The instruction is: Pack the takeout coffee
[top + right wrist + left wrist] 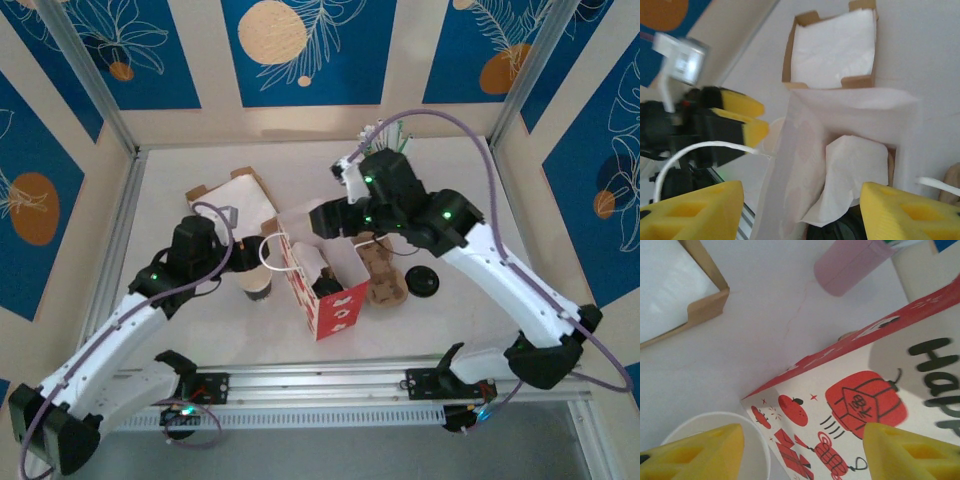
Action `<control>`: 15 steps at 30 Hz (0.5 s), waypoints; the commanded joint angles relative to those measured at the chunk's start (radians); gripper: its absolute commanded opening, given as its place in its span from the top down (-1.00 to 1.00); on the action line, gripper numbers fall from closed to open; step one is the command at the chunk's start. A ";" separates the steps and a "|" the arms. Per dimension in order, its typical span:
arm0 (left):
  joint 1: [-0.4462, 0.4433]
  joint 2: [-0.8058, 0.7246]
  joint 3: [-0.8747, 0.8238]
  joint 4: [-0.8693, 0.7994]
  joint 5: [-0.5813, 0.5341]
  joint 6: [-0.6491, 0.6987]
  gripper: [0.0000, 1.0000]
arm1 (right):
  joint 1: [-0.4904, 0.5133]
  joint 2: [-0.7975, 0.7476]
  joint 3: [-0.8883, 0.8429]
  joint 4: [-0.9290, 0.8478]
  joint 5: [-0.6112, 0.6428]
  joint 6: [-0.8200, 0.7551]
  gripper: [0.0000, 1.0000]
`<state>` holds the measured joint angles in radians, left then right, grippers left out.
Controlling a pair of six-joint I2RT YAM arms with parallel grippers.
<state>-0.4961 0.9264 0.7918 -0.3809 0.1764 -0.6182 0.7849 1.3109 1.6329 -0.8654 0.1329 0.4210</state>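
Right wrist view: crumpled white tissue point(852, 167) inside the red-and-white paper bag point(800, 145); left wrist view: its printed red lanterns point(862, 407). Both the left gripper point(802, 442) and right gripper point(801, 202) gape wide. White table point(300, 165), blue-patterned walls point(300, 50).

1. The lower edge of the left wrist view crops both fingers point(695, 452) of my left gripper point(800, 452). One finger covers most of the white cup point(715, 422) behind it.
2. Ahead of these fingers, the red bag point(865, 405) runs off the right edge. Its lettering is cut after "HAPP".
3. Farther ahead, the top edge crops the pink cylinder point(850, 262).
4. Below my right gripper point(800, 210), a napkin point(855, 170) covers a dark object point(832, 232). I cannot identify it.
5. Beyond the bag, the left gripper appears blurred.
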 commanded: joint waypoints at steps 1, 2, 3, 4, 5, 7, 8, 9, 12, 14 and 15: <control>-0.014 0.044 0.025 0.034 0.045 -0.008 -0.25 | -0.069 -0.070 0.009 -0.029 -0.026 -0.015 -0.29; -0.015 0.061 0.032 0.038 0.050 -0.006 -0.24 | -0.095 -0.087 -0.002 -0.027 -0.038 -0.010 -0.30; -0.018 0.083 0.040 0.042 0.055 -0.006 -0.23 | -0.129 -0.107 -0.018 -0.025 -0.056 -0.005 -0.29; -0.022 0.104 0.047 0.046 0.059 -0.005 -0.22 | -0.164 -0.128 -0.036 -0.020 -0.074 0.001 -0.29; -0.026 0.121 0.053 0.051 0.060 -0.002 -0.22 | -0.195 -0.147 -0.054 -0.016 -0.088 0.007 -0.29; -0.033 0.156 0.065 0.065 0.058 0.003 -0.21 | -0.265 -0.190 -0.102 -0.004 -0.114 0.025 -0.28; -0.037 0.170 0.070 0.071 0.056 0.002 -0.20 | -0.295 -0.209 -0.125 0.001 -0.121 0.033 -0.27; -0.040 0.183 0.076 0.078 0.057 0.004 -0.20 | -0.329 -0.230 -0.151 0.009 -0.131 0.044 -0.26; -0.048 0.228 0.095 0.099 0.054 0.007 -0.20 | -0.424 -0.292 -0.229 0.027 -0.158 0.069 -0.24; -0.053 0.258 0.112 0.110 0.057 0.011 -0.20 | -0.477 -0.327 -0.275 0.032 -0.168 0.083 -0.22; -0.055 0.274 0.121 0.117 0.058 0.012 -0.19 | -0.505 -0.343 -0.298 0.034 -0.178 0.088 -0.21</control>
<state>-0.5354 1.1732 0.8661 -0.3119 0.2134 -0.6189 0.3294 1.0050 1.3743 -0.8482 0.0109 0.4736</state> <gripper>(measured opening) 0.599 0.608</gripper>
